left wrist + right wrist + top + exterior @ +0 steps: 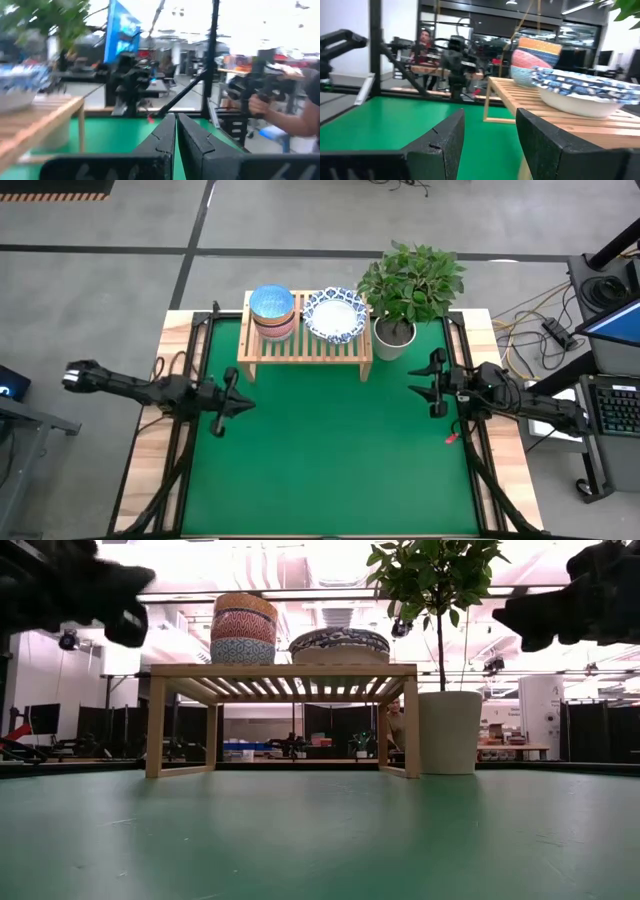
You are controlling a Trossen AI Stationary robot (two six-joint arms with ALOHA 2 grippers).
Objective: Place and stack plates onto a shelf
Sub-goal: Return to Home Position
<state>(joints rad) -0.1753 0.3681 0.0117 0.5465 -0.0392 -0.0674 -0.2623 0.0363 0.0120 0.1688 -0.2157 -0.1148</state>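
Hanging over the left edge of the desk (330,450), the left arm (150,388) carries nothing. The left jaws are together, with only a thin line between the two fingers, and they point toward the middle of the desk.

The shelf (300,350) stands at the far edge of the desk, a little left of the centre. On its left end sits the stack of smaller plates (272,305), deep ones, with a blue-patterned one on top and orange and light blue ones under it. On its right end, just beside this stack, lie the wider white plates (335,315) with blue rims, nested into a lower pile. No plate is on the green surface, so I judge that the stacking is finished and the arms only need to go to rest.

The plates look like glazed ceramic: stiff, rather heavy, smooth and easy to break. If one must be moved, I would take it by the rim, with one finger inside and one outside. The small stack is tall and narrow, so a push from the side could make it slide.

The plant pot (394,340) stands near the far right corner, just beside the shelf. The right arm (500,385) is over the right edge, and the right jaws are apart and empty.
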